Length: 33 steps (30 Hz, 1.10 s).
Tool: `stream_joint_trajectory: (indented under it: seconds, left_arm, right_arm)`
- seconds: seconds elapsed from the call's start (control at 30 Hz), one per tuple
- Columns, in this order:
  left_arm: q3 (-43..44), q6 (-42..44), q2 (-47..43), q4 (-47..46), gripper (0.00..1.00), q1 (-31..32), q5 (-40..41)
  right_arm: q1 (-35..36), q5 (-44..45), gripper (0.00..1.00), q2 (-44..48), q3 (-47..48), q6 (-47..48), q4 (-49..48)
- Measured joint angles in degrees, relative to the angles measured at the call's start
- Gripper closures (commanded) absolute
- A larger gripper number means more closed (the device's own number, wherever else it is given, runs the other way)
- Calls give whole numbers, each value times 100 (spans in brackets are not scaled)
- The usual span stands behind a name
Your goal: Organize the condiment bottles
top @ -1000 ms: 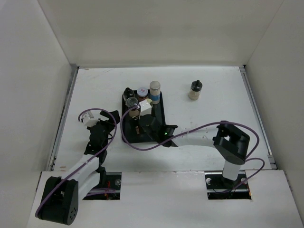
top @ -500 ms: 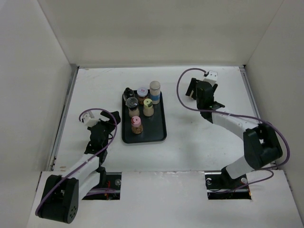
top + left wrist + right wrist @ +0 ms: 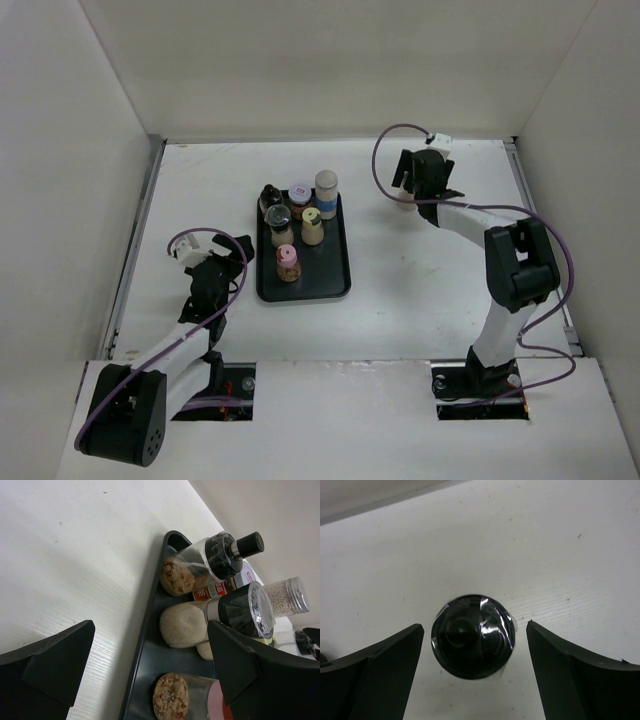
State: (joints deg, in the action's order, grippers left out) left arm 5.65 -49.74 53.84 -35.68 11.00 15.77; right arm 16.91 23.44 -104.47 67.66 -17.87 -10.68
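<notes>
Several condiment bottles stand on the black tray (image 3: 335, 270): a tall one with a blue label (image 3: 326, 190), a pale-yellow-capped one (image 3: 312, 226), a pink-capped one (image 3: 287, 263) and dark-capped ones (image 3: 272, 205). One black-capped bottle (image 3: 472, 636) stands alone on the table at the far right. My right gripper (image 3: 408, 192) hangs open straight above it, one finger (image 3: 385, 672) on each side and not touching. In the top view that bottle is mostly hidden under the gripper. Left of the tray, my left gripper (image 3: 228, 256) is open and holds nothing.
White walls close in the table on the left, back and right. In the left wrist view the tray's rim (image 3: 142, 645) lies just ahead of the fingers, with the pink-capped bottle (image 3: 172, 696) nearest.
My right arm has left the tray, where the pink-capped bottle now stands free, and swung to the far right. It is now over the lone bottle with jaws open. The left arm is still.
</notes>
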Motion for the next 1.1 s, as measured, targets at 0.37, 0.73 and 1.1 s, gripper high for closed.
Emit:
stream_joint_trajectory:
  seconds: [0.37, 0.73, 1.1]
  left_arm:
    - [0, -2, 4, -7, 0, -11, -2]
    - [0, -4, -31, -4, 0, -13, -7]
    - [0, -7, 131, 20, 0, -37, -63]
  right_arm:
    - [-33, -50, 36, -352, 369, 57, 293]
    - [590, 186, 51, 1311, -986, -144, 387]
    - [3292, -57, 50, 2251, -1458, -592, 44]
